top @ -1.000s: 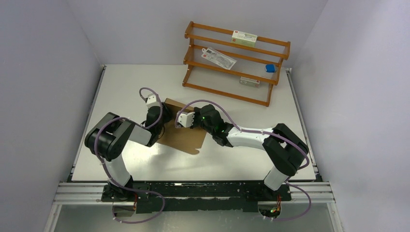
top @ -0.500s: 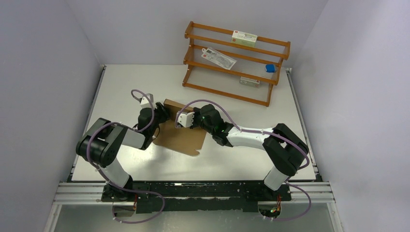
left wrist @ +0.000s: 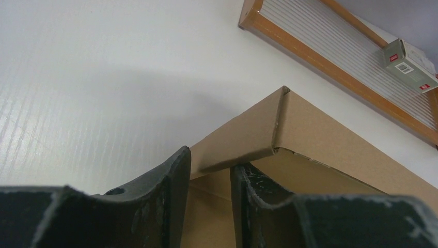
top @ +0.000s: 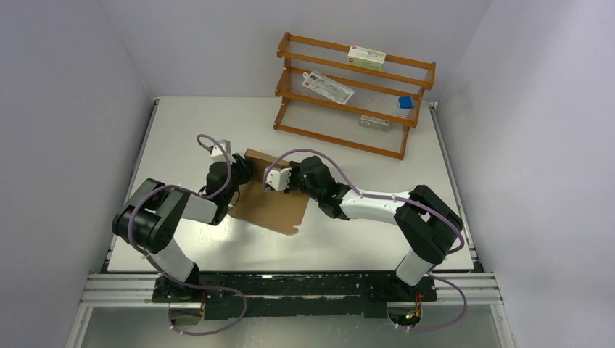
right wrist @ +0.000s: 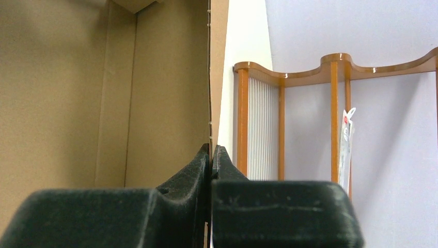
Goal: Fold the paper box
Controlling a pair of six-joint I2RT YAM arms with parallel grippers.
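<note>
Fingers (left wrist: 174,199) of the left gripper (left wrist: 212,165): apart, astride the raised side flap at the far-left corner of the paper box (left wrist: 330,134); whether that flap is pressed cannot be told. Fingers (right wrist: 199,170) of the right gripper (right wrist: 212,150): together, clamped on the thin upright far wall of the box.

Location of item: paper box (top: 272,206) on the white table (top: 181,130), mid-table, between the two grippers, its near portion flat with a notched tab toward the arms.

Change noted over the last second: the left gripper has been raised slightly, staying at the box's left edge. The right gripper (top: 274,177) has not been moved. Judged meaning: the far wall is held steady while the left side wall is taken up; folding appears only partly done.

Count:
- paper box: one
- arms: two
- wooden rack (top: 355,94): one, three tiers
- white and green carton (top: 366,56): one, top tier
- flat packet (top: 328,87): one
- blue object (top: 405,103): one
- small labelled carton (left wrist: 408,64): one, lowest tier
</note>
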